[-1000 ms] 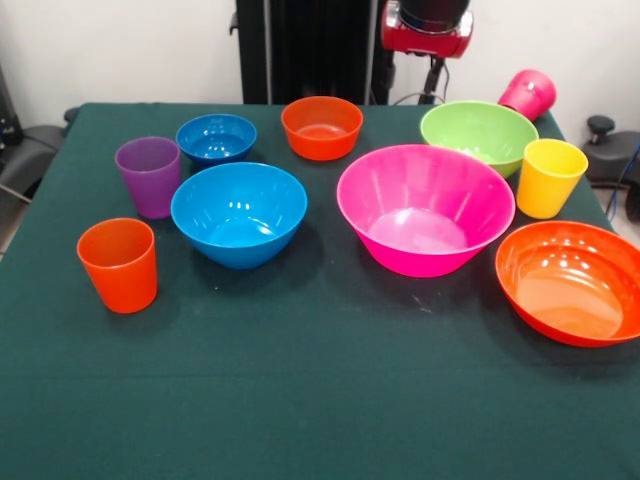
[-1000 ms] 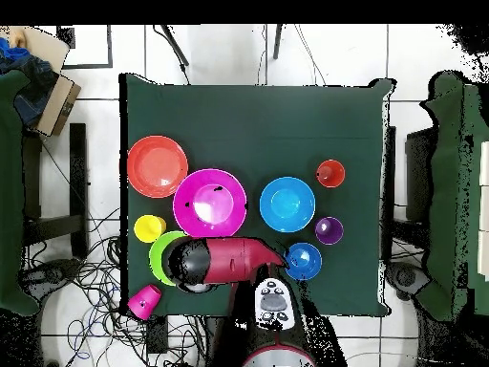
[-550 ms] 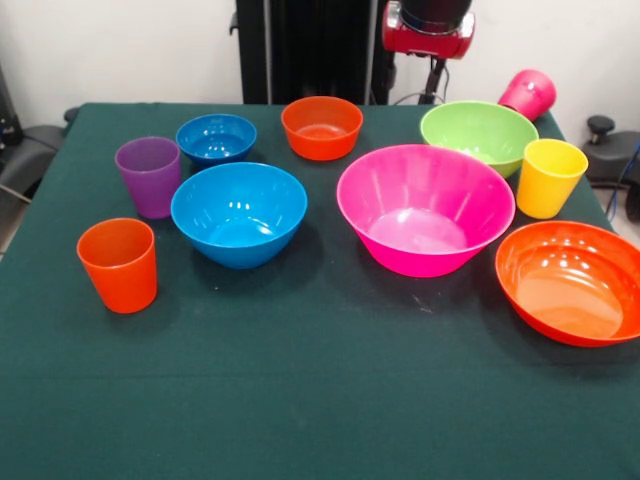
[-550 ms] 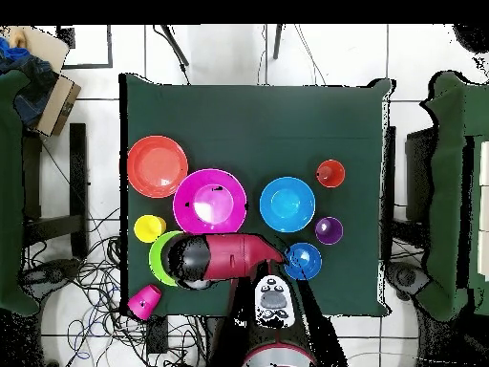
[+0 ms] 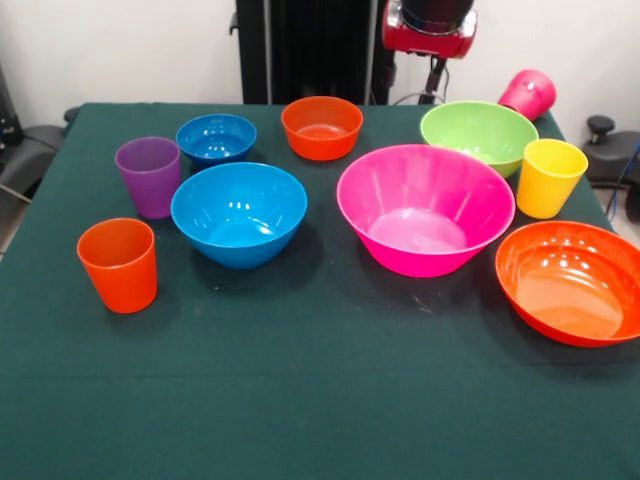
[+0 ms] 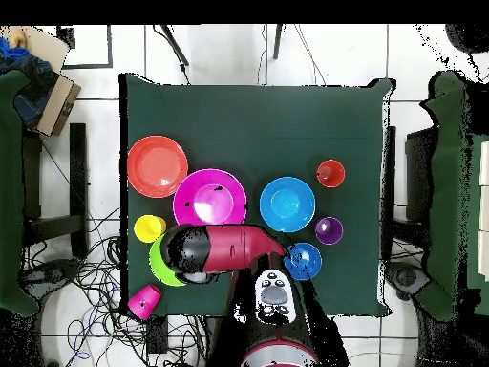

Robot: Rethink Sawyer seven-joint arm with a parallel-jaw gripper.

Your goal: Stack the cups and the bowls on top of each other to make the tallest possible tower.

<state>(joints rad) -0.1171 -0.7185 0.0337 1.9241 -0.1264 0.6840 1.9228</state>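
All bowls stand apart and upright on the green table (image 5: pixel 320 400): very large pink (image 5: pixel 425 208), large orange (image 5: pixel 572 283), medium blue (image 5: pixel 238 213), lime green (image 5: pixel 478 135), small blue (image 5: pixel 216 138), small orange (image 5: pixel 321 127). The orange cup (image 5: pixel 120 263), purple cup (image 5: pixel 149 175) and yellow cup (image 5: pixel 549 177) stand upright. The magenta cup (image 5: pixel 528 93) lies tipped at the far right corner. In the overhead view the gripper (image 6: pixel 188 252), seen only from above as the arm's black end, hangs over the lime green bowl (image 6: pixel 156 269) and hides most of it.
A red arm segment (image 5: pixel 428 25) shows at the top of the front view. Other green-covered tables stand on both sides of the table. A cardboard box (image 6: pixel 53 91) sits off one corner, and cables (image 6: pixel 95 287) lie on the floor by the robot's base.
In the overhead view the arm's end has crept a little away from the base, toward the pink bowl. The cups and bowls have not moved.
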